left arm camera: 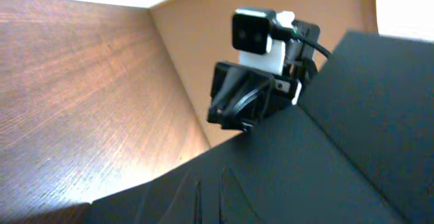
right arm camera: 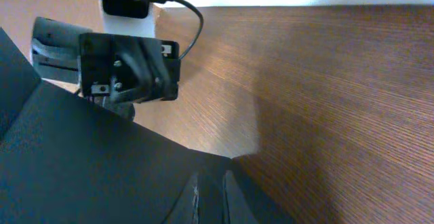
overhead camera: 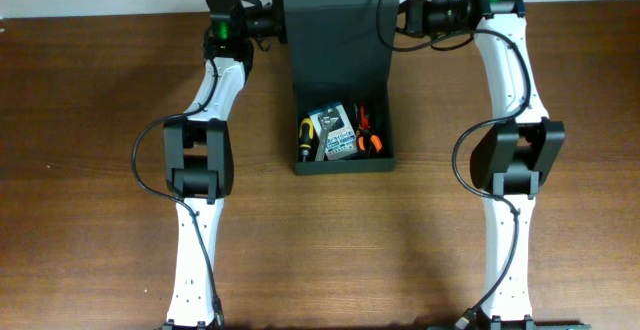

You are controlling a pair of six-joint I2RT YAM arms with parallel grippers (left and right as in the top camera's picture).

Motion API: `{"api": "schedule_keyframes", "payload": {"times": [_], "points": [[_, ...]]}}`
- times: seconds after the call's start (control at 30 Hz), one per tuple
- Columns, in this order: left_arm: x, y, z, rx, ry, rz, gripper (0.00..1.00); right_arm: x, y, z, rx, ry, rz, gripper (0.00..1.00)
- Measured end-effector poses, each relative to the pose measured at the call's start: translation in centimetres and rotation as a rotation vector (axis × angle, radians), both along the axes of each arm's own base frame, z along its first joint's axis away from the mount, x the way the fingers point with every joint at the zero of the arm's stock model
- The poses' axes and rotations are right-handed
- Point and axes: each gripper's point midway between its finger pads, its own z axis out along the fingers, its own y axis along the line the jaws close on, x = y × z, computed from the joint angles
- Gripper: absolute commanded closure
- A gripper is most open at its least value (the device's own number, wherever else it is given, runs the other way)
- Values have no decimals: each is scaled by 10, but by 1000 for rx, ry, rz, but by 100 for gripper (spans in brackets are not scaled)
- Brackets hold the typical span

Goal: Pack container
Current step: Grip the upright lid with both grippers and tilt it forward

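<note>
Closure stage: left fingers (left arm camera: 192, 207) and right fingers (right arm camera: 188, 207) pinch the raised lid (overhead camera: 335, 30); tools (overhead camera: 340, 135) fill the container (overhead camera: 345, 165). Next, probably, let go of it.

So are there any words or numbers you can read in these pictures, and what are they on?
Card pack inside the container: it has print on it, but the print is too small and blurred to read.
Container, screwdriver, pliers: no words, numbers or signs show.
So there is nothing here that can be read out.
</note>
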Motion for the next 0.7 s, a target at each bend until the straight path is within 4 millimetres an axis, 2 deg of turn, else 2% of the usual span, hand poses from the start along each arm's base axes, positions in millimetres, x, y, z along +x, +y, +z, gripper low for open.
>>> {"api": "schedule_keyframes", "payload": {"times": [0.17,0.4,0.57,0.7], "points": [[10,5,-13,12,112,43,98,-2,0,5,-1,-4,0,96],[23,15,-54,80,283,133,98,-3,0,4,-4,6,-1,96],[17,20,-92,177,430,182,98,-9,0,2,-7,49,-2,96],[1,26,-126,322,524,224,98,-11,0,0,-10,61,-4,96]]}}
